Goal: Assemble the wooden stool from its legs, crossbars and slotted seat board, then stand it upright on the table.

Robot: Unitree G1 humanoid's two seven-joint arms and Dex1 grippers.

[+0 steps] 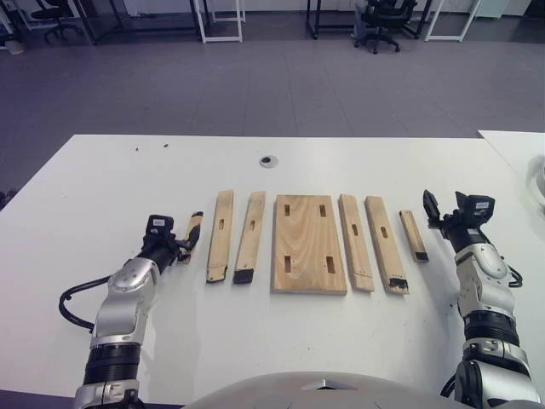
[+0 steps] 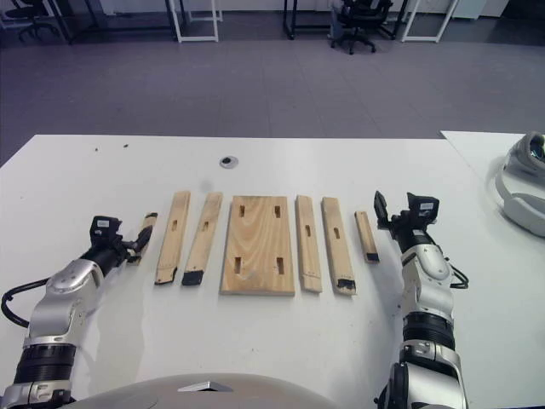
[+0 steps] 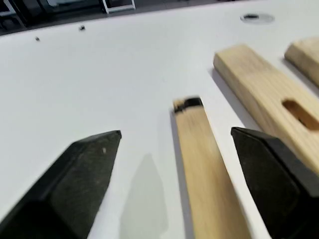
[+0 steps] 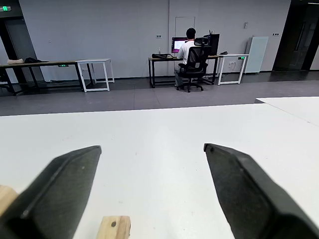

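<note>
Parts are all laid out flat in a row on the white table (image 1: 102,187), nothing joined yet. The slotted seat board (image 1: 308,244) sits in the middle with its four slots facing up. Two legs lie to its left (image 1: 220,234) (image 1: 250,236) and two more to its right (image 1: 355,241) (image 1: 385,254), all apart from each other. The short crossbars are on the outside of the row, the left crossbar (image 3: 199,164) and the right crossbar (image 1: 414,235). The left gripper (image 3: 175,133) is down low at the near end of the left crossbar, fingers spread wide with one on each side of it, and there's a visible gap on both sides, so it isn't gripping. The right gripper (image 4: 152,148) is spread open too, holding nothing, just beside the right crossbar on its outer side. There's a small round grommet (image 1: 269,160) in the table behind the board.
</note>
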